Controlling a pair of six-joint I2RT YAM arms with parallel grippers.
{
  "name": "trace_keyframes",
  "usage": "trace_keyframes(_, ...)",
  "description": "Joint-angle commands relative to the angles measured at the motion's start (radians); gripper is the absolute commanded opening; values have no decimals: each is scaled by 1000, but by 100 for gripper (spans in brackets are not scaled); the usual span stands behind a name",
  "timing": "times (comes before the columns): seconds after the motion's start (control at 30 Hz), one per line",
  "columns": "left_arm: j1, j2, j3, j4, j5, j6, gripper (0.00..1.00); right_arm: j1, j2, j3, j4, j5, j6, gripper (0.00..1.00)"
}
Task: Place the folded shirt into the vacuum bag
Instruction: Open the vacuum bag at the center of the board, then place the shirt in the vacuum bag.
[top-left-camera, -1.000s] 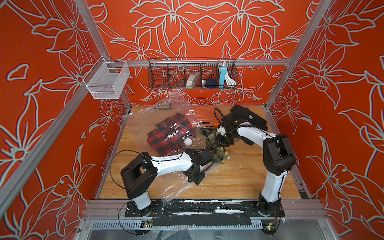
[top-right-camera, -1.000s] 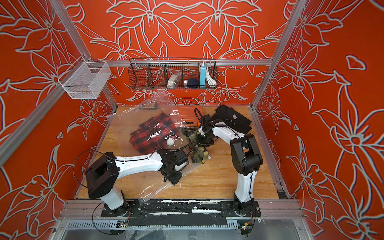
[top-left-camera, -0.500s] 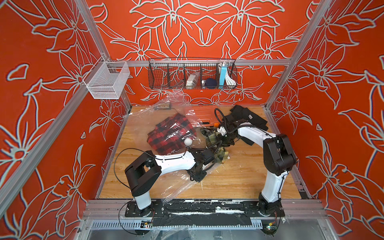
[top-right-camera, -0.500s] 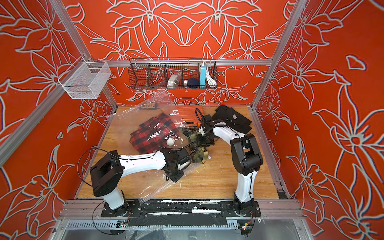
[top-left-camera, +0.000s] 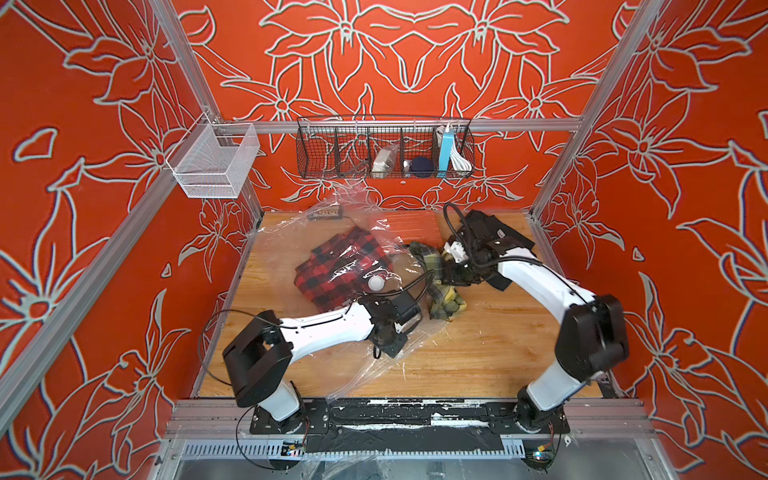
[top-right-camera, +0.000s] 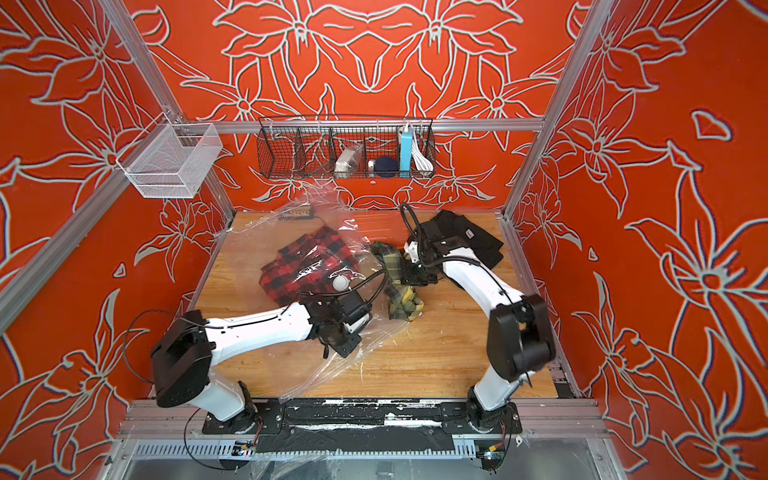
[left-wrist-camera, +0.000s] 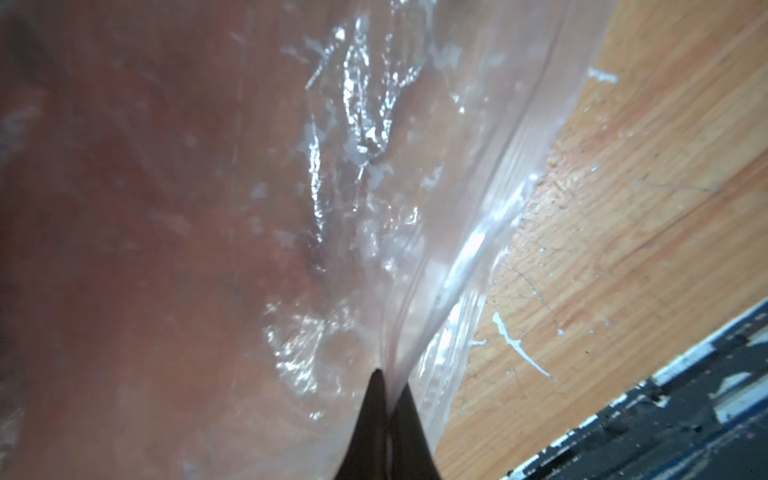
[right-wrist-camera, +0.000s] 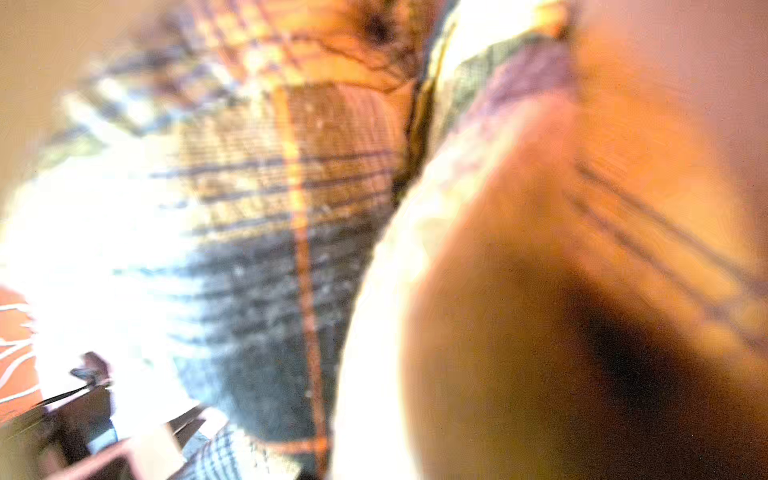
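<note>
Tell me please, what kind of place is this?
Most likely a robot test cell in a lab, not a home. An aluminium frame carries printed orange flower panels as walls, the left arm and right arm are mounted on a black base plate, and a wire basket hangs from the frame.

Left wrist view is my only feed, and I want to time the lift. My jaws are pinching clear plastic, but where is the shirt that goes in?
Observer: The green plaid shirt lies on the table beside the vacuum bag, toward the right arm.
Operator: Is that arm on it?
Observer: The right gripper is down on the shirt's middle; fabric hides its jaws.
Operator: Anything inside the bag?
Observer: A red plaid shirt lies under the clear plastic, next to the white valve cap.
</note>
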Motion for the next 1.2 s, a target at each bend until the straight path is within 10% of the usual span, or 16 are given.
trace_keyframes(0.0, 37, -83, 7, 25, 14, 0, 0, -4, -182, -78, 95, 36, -26, 0)
trace_keyframes(0.23, 122, -168, 64, 1, 35, -23, 0, 31, -525, -294, 221, 187, -141, 0)
trace_keyframes(0.4, 174, -168, 128, -19, 51, -42, 0, 83, -595, -248, 48, 63, -113, 0)
trace_keyframes(0.7, 205, -180, 225, -28, 60, -57, 0, 474, -653, -294, -17, 4, 67, 0)
trace_keyframes(1.17, 212, -282, 318, -51, 112, -52, 0, 562, -279, -445, 267, 90, -18, 0)
